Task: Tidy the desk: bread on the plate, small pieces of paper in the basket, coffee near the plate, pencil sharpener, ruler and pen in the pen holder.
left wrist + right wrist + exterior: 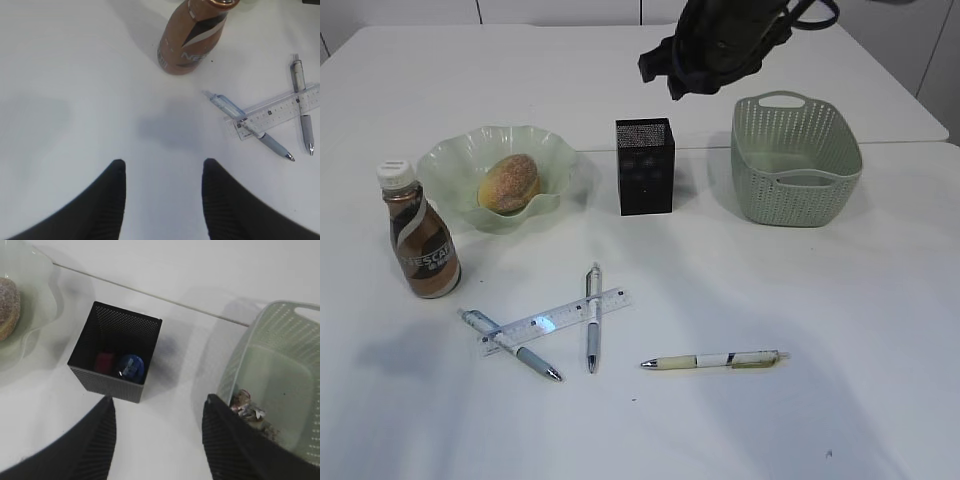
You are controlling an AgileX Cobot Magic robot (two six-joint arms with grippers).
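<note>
The right tool (157,435) hangs open and empty above the tabletop (880,330). Just ahead of its left finger (75,450) stands the holder (116,351), with a blue round thing (131,366) and a red one (104,361) at its bottom. Ahead and to the right sits the basket (300,335), crumpled paper (247,410) inside near the right finger. The plate (450,165) with the bread (509,183) lies off to the far left.

The left tool (162,200) is also open and empty, high over bare tabletop. The coffee (192,35) stands straight ahead, well apart. Ahead and to the right lies the ruler (277,111), crossing two pens: one (250,127) slanted, one (302,102) nearly straight. A third pen (715,360) lies alone farther right.
</note>
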